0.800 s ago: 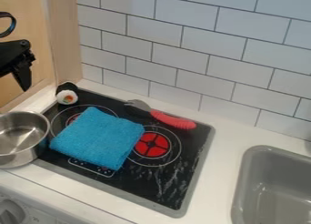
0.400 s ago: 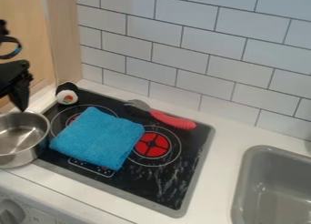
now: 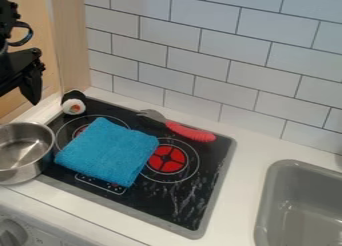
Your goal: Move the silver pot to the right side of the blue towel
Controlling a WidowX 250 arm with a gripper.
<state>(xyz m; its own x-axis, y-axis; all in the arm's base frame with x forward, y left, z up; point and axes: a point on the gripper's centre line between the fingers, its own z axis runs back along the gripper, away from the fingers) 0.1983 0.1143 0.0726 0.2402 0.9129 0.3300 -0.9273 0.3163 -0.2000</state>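
The black gripper [image 3: 30, 87] hangs at the left edge, above and behind the silver pot, not touching it. The silver pot [image 3: 27, 162] stands at the left edge on the counter and the stove's left border, partly cut off by the view's edge. Just right of its rim lies the folded blue towel [image 3: 108, 151], on the left half of the black stove top, covering part of the left burner.
A red-handled utensil [image 3: 190, 132] lies along the stove's back edge. At the back left corner is a sushi roll toy [image 3: 73, 105]. The stove top [image 3: 184, 202] has a red burner [image 3: 167, 159] right of the towel. A grey sink [image 3: 270, 190] is at the right.
The gripper first came down toward the pot's back rim, then rose and shifted slightly right. Pot and towel have not moved.
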